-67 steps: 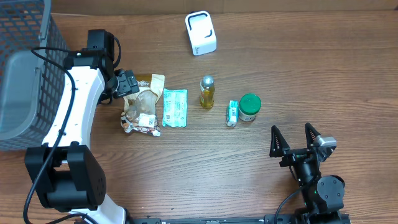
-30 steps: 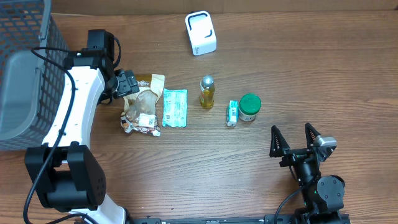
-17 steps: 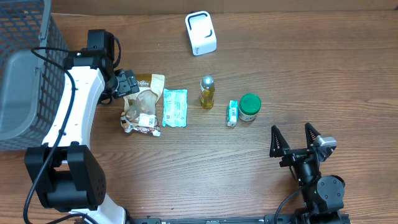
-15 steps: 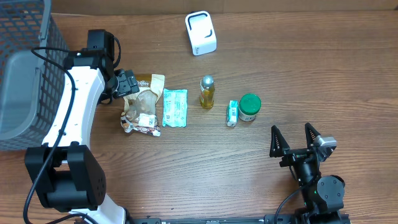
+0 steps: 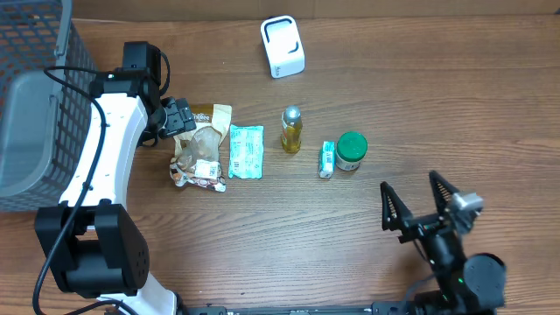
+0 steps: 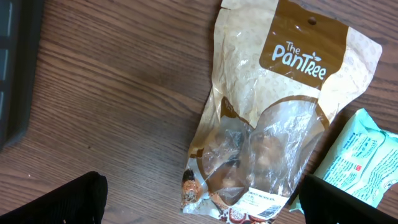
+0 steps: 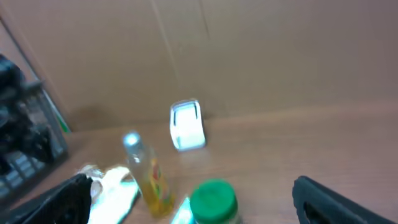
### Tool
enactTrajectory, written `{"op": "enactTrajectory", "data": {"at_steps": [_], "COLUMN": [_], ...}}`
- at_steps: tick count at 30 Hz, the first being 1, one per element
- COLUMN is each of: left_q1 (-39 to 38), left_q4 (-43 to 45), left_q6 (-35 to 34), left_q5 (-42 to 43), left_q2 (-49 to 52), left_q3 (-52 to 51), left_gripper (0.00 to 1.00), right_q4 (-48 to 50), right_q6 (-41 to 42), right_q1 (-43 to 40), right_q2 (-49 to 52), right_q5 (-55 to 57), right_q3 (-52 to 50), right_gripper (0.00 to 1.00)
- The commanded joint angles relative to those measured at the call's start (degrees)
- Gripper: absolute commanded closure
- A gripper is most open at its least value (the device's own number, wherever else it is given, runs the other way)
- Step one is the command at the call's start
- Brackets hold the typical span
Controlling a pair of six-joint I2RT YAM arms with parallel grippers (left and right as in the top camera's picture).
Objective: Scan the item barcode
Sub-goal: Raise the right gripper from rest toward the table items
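- Overhead: the left gripper (image 5: 181, 117) hangs over the far-left corner of the snack pouch (image 5: 203, 144), its fingers spread wide and holding nothing.
- The pouch lies flat on the wooden surface (image 5: 455, 87), with a teal packet (image 5: 246, 151) just beside it on the right.
- Further right stand a small bottle (image 5: 291, 129), a little box (image 5: 326, 159) and, just beside the box, a green-lidded jar (image 5: 352, 150).
- The white scanner (image 5: 283, 46) stands at the far edge, well apart from that row. A wire basket (image 5: 39, 35) fills the far left.
- The right gripper (image 5: 408, 182), near right, is wide and empty.
- Left wrist: dark fingers (image 6: 62, 199) show at both lower corners, wide apart, with the pouch between them, "The PanTree" side up.
- Right wrist: blurred. The fingers (image 7: 56, 199) are wide, with the jar, bottle and scanner beyond.
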Motion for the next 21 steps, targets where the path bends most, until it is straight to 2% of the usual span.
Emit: {"op": "enactTrajectory", "data": {"at_steps": [1, 6, 13, 15, 16, 21], "left_q1": [0.2, 0.2, 0.2, 0.2, 0.2, 0.2], "left_q4": [-0.1, -0.1, -0.1, -0.1, -0.1, -0.1], "left_q6": [-0.4, -0.4, -0.4, -0.4, -0.4, -0.4], "left_q5": [-0.9, -0.9, -0.9, -0.9, -0.9, -0.9], "left_q2": [0.6, 0.6, 0.6, 0.6, 0.6, 0.6], "left_q3": [-0.6, -0.6, -0.6, -0.6, -0.6, -0.6], "left_gripper": [0.00, 0.01, 0.00, 0.00, 0.01, 0.00], "right_q4": [-5.4, -10.0, -21.8, -27.4, -33.6, -53.6], "right_q6": [-4.3, -4.3, -4.3, -4.3, -4.3, -4.3], "right_q1": [-0.3, -0.3, -0.3, -0.3, -0.3, -0.3], "right_q2": [-0.5, 2.5, 14.2, 19.3, 24.6, 41.3], "right_q5": [-0.2, 0.1, 0.1, 0.1, 0.1, -0.5], "right_q3": [11.0, 22.0, 37.9, 44.3, 51.2, 71.0], "right_gripper": [0.00, 0.00, 0.00, 0.00, 0.00, 0.00]}}
